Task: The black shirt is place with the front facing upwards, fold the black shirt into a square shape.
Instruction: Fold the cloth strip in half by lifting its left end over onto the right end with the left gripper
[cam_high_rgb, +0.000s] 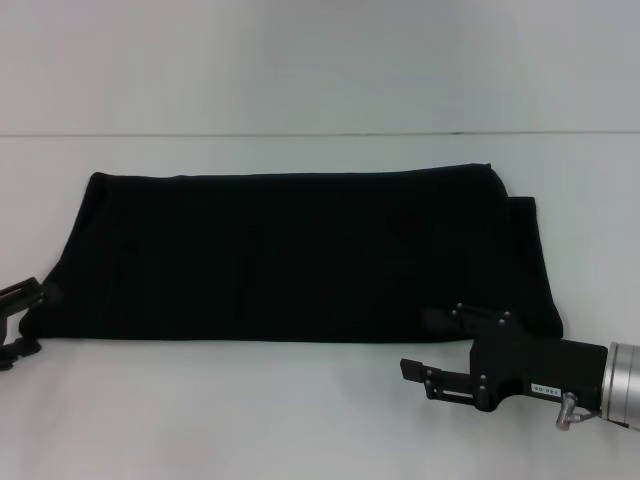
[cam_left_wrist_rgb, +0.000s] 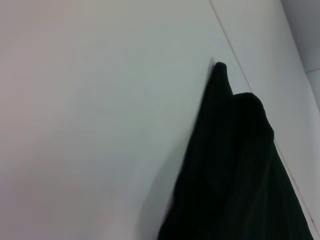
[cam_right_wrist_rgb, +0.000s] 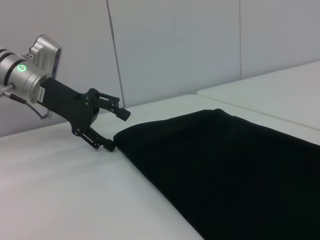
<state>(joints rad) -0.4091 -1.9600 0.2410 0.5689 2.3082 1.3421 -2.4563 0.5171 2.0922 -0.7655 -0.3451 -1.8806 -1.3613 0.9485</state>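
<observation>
The black shirt (cam_high_rgb: 300, 255) lies on the white table (cam_high_rgb: 250, 420) as a long flat band running left to right; only plain black shows, no lettering. My left gripper (cam_high_rgb: 28, 320) is at the shirt's front left corner; in the right wrist view it (cam_right_wrist_rgb: 116, 131) stands open with one finger at the corner. My right gripper (cam_high_rgb: 420, 343) is open at the shirt's front right edge, one finger over the cloth and the other in front of it. The left wrist view shows a shirt corner (cam_left_wrist_rgb: 240, 170) on the table.
A pale wall (cam_high_rgb: 320, 60) rises behind the table's far edge. A second white table surface (cam_right_wrist_rgb: 280, 90) adjoins beyond the shirt. Bare tabletop (cam_high_rgb: 200, 420) runs in front of the shirt.
</observation>
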